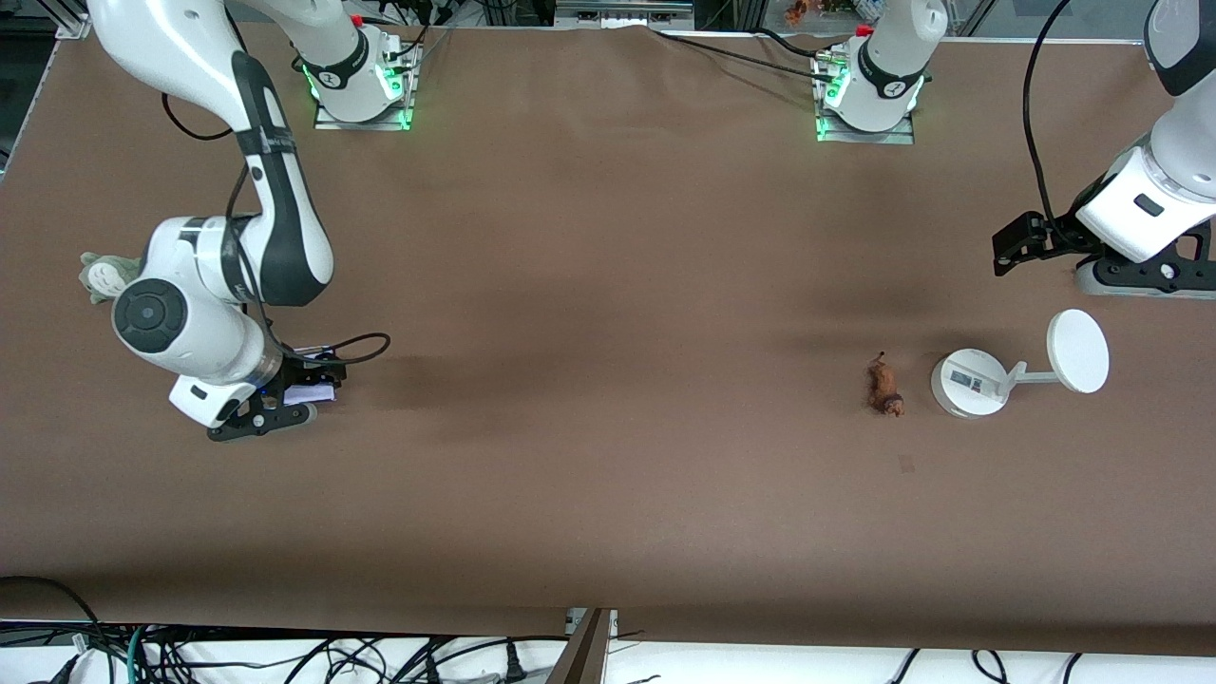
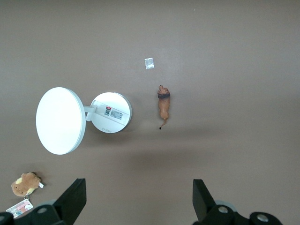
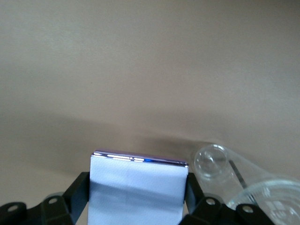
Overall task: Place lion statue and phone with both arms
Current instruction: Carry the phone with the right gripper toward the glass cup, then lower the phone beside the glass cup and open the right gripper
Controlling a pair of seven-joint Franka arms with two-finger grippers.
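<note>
Right wrist view shows the right pincer (image 3: 136, 206) clamped on the phone (image 3: 136, 190) low over the counter (image 1: 608, 285); the left pincer (image 2: 138, 199) hangs spread above the ungrasped lion statue (image 2: 163, 105), beside the white stand (image 1: 969, 382).

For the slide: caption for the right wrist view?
Right hand closed on the phone, low over the brown table.

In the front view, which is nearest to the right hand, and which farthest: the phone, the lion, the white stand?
1. Phone: between the fingers of the right hand, toward the right arm's end of the table.
2. Lion: toward the left arm's end.
3. White stand: beside the lion, closer still to the left arm's end.
</note>
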